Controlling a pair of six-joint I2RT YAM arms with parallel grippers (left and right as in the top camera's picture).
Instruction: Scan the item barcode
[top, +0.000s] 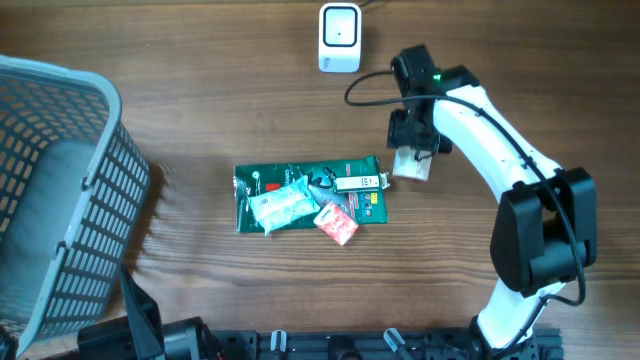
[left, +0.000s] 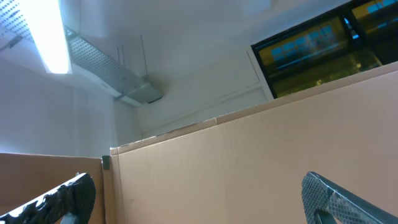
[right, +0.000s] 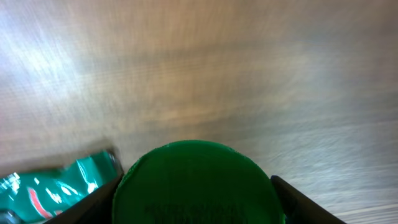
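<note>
Brown wood-grain bench (top: 200, 110), matt. Grey plastic lattice basket (top: 70, 150) stood far left. A flat glossy green pouch (top: 365, 205) lay at centre and carried a pale packet (top: 280, 205). White boxy scanner (top: 339, 38) sat at the far edge. The round green-capped item (right: 199, 180), just right of the pouch, was clamped in the right hand (top: 412, 150); overhead showed only its pale side. The left hand (left: 196, 202) stood wide, facing the ceiling (left: 186, 50).

Blurred green item (right: 199, 180), bottom cropped
</note>
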